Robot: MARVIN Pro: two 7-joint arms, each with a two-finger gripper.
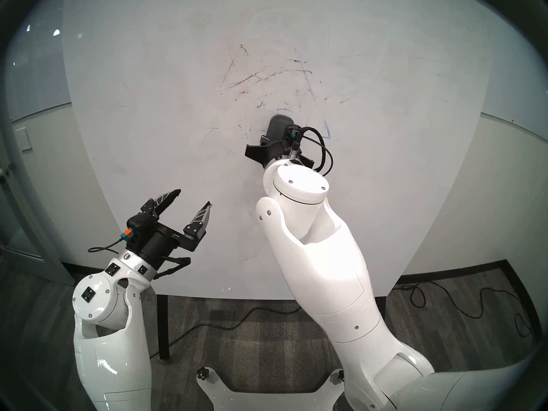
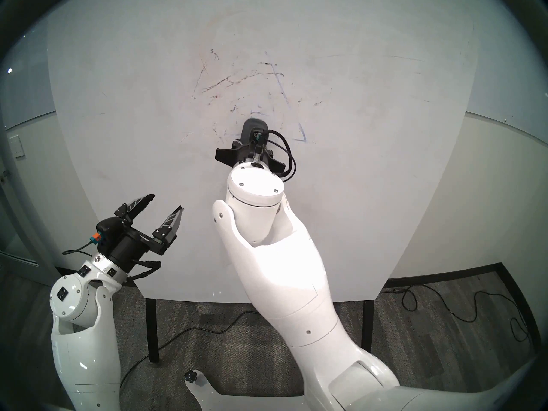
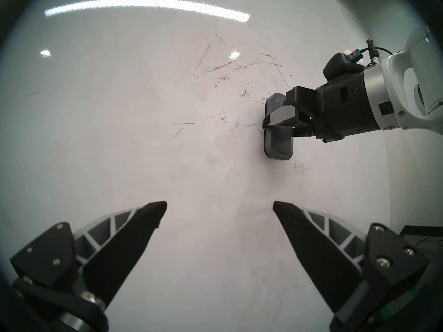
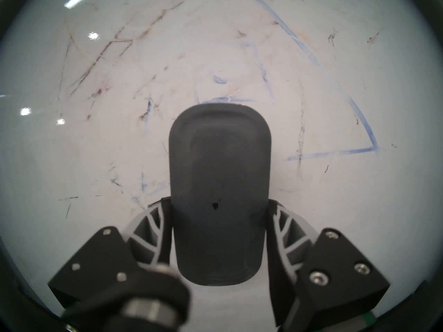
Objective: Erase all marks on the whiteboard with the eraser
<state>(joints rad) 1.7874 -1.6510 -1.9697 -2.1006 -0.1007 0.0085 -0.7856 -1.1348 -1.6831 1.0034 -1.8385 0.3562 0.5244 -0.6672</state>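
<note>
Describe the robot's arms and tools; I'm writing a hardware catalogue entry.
Glossy white rounded arm shells with small screws. Each ends in a black tool, left tool and right tool, with two tapered black-and-grey ribbed fingers. Black cables and an orange-teal connector sit at the wrists.

We see the eraser (image 4: pixel 219 192) flat against the whiteboard (image 1: pixel 148 119), clamped from both sides between the fingers of our right gripper (image 4: pixel 219 219), with what remains of the marks (image 4: pixel 311 53) spread above it and to either side. Our left gripper (image 1: pixel 189 204) sits lower and to the left, in front of the whiteboard, jaws spread with nothing between them, well apart from the eraser
</note>
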